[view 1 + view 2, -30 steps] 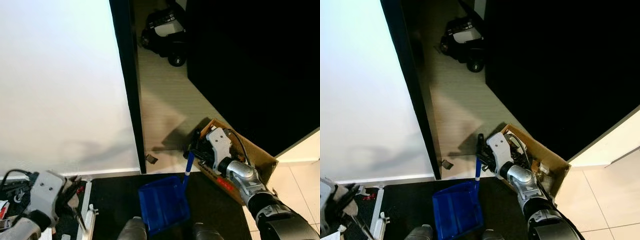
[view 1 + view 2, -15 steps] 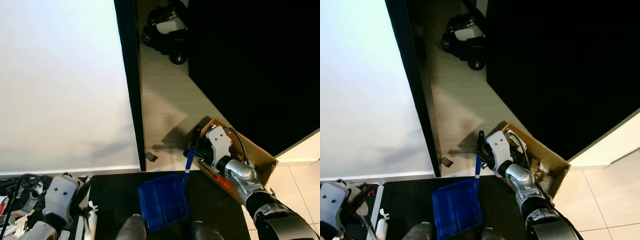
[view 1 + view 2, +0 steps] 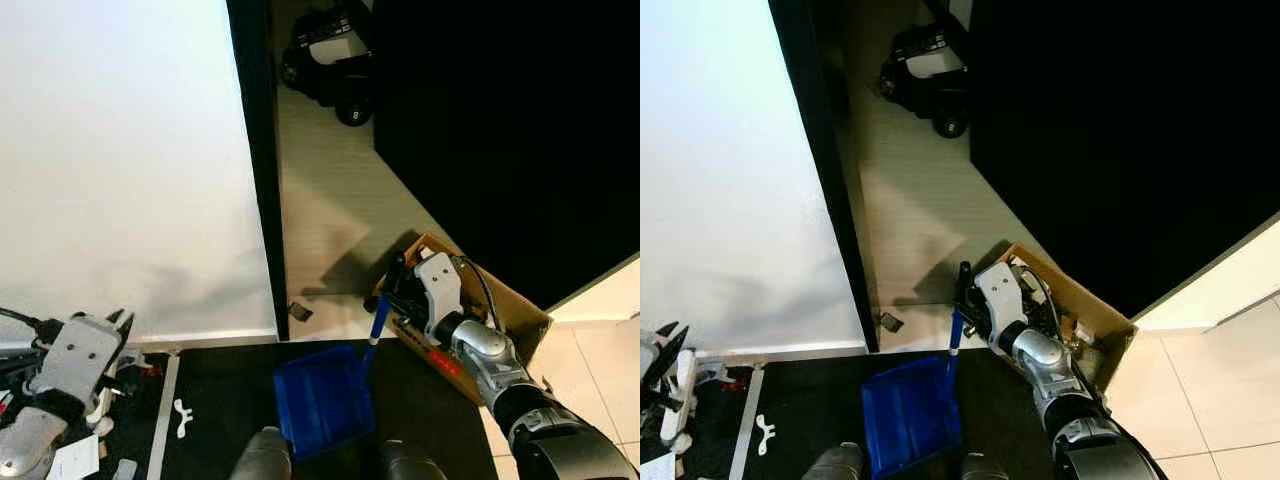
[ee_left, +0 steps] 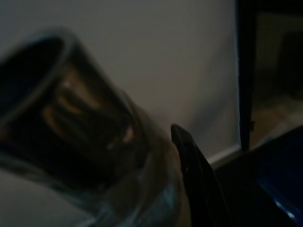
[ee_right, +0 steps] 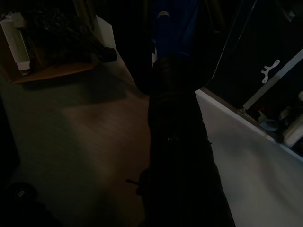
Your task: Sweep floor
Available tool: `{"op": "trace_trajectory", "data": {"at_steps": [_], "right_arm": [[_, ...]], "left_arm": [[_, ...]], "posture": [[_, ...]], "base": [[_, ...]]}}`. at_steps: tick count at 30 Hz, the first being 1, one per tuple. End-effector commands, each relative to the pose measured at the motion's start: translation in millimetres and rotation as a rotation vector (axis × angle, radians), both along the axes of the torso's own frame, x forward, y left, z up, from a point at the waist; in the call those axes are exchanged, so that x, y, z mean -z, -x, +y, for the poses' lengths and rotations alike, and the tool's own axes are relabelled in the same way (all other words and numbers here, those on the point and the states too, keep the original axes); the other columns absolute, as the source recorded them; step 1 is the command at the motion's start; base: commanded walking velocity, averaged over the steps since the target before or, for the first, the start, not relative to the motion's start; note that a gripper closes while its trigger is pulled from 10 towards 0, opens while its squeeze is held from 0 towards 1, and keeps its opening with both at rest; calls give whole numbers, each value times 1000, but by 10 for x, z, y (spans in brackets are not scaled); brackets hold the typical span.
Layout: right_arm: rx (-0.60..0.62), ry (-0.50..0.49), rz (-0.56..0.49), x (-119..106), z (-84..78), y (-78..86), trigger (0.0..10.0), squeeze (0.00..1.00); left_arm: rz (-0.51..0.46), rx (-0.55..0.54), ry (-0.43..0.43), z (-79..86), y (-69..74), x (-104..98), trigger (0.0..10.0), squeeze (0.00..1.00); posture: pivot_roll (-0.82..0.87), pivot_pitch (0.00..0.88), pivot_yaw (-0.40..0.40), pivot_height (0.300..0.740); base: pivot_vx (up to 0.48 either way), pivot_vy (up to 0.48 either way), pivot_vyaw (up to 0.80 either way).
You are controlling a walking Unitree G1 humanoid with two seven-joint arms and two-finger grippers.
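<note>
Cardboard box (image 3: 520,320), holding clutter, sits beside right gripper (image 3: 392,290).

The right gripper (image 3: 392,290) sits at the top of the blue dustpan handle (image 3: 376,328), and its fingers clasp it. In the right wrist view the handle's black grip shows between the fingers. The left gripper (image 3: 658,375) is cut off by the picture's edge, and its wrist view is blurred by a shiny rounded thing (image 4: 80,142) that cannot be identified. The cardboard box (image 3: 510,320) holds contents hidden behind the right arm. The small scrap (image 3: 297,311) by the doorframe is too small to name.
</note>
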State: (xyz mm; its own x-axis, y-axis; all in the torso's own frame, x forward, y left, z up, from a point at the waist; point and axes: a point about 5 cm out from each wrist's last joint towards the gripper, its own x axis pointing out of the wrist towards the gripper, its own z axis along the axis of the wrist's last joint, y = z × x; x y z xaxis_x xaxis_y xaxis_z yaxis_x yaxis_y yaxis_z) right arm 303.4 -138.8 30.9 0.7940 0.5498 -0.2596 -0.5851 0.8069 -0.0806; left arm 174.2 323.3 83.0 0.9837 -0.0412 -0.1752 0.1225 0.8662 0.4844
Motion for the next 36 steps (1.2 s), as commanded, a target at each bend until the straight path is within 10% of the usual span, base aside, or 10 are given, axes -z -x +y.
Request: {"op": "trace_trajectory", "data": {"at_steps": [1,9,18,25,30,36], "right_arm": [[17,21,24,62,-69,45,10000,0],[15,27,13,27,-101,18,10000,0],[16,31,9,13,-134,10,10000,0],[12,12,3,-5,-72,-10,10000,0],[11,8,1,-9,-56,-13,10000,0],[23,-4,4,3,-34,-8,10000,0]], "left_arm": [[66,-49,127,-58,31,290,10000,0],[51,-209,356,-127,-49,570,10000,0],[4,-144,601,-342,-145,518,10000,0],[30,180,878,-756,-253,274,10000,0],[64,271,910,-851,-235,219,10000,0],[311,644,930,-1263,102,18,10000,0]], "posture": [[148,129,-87,740],[114,134,-110,740],[113,138,-114,740],[129,140,-108,740],[130,142,-99,740],[151,138,-82,740]], "base": [[0,0,0],[0,0,0],[0,0,0],[0,0,0],[0,0,0],[0,0,0]]}}
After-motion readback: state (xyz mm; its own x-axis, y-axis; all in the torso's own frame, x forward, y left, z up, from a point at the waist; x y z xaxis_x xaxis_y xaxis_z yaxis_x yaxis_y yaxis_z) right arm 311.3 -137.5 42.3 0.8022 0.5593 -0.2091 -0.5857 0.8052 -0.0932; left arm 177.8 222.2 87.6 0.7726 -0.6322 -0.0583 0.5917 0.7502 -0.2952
